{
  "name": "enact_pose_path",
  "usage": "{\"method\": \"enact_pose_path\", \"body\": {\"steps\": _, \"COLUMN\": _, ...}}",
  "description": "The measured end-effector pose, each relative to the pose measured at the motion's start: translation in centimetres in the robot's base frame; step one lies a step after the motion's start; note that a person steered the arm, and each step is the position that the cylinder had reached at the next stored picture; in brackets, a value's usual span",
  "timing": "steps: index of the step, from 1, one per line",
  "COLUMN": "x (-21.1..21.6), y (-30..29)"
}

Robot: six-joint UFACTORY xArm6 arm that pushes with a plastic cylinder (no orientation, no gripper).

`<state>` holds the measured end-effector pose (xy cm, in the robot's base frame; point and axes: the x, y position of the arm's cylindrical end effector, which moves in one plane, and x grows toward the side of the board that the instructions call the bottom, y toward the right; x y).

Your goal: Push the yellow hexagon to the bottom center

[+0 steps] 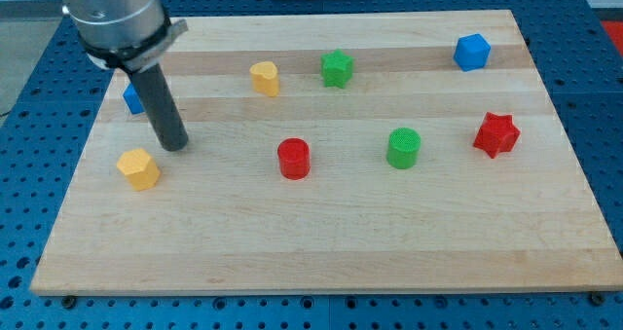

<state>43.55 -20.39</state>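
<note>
The yellow hexagon [138, 167] lies near the board's left edge, a little below mid-height. My tip [175, 145] rests on the board just up and to the right of it, a small gap apart. The dark rod rises from the tip toward the view's top left. A blue block [130, 99] is partly hidden behind the rod.
A yellow heart-like block [265, 78], a green star [337, 68] and a blue cube [472, 52] lie along the top. A red cylinder [293, 159], a green cylinder [403, 147] and a red star [496, 133] lie across the middle. The wooden board [321, 252] sits on a blue surface.
</note>
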Motion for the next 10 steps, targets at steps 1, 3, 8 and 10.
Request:
{"method": "enact_pose_path", "body": {"steps": 1, "x": -0.1, "y": -8.3}}
{"method": "enact_pose_path", "body": {"steps": 3, "x": 6.1, "y": -5.9}}
{"method": "enact_pose_path", "body": {"steps": 8, "x": 4.5, "y": -8.2}}
{"method": "enact_pose_path", "body": {"steps": 10, "x": 6.9, "y": 1.7}}
